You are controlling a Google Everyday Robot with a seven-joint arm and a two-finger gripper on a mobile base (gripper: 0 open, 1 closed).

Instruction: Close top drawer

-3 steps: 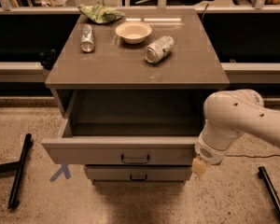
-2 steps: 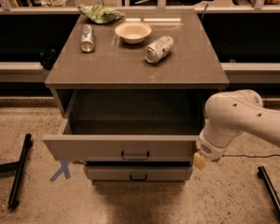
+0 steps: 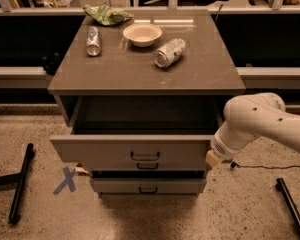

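Note:
The top drawer [image 3: 105,150] of the grey-beige cabinet stands pulled out, its flat front panel forward of the cabinet body and its dark inside showing. A small dark handle [image 3: 145,156] sits at the panel's centre. My gripper [image 3: 213,159] is at the end of the white arm [image 3: 260,124], against the right end of the drawer's front panel. The arm comes in from the right.
On the cabinet top [image 3: 140,69] lie two cans [image 3: 169,52] [image 3: 93,41], a beige bowl [image 3: 142,34] and a green bag [image 3: 107,14]. Two lower drawer fronts [image 3: 147,186] sit under the top one. A blue X [image 3: 66,180] marks the floor at left, by a black bar [image 3: 21,183].
The top drawer's front panel has moved back toward the cabinet, so less of it sticks out. My gripper and arm have moved back with it.

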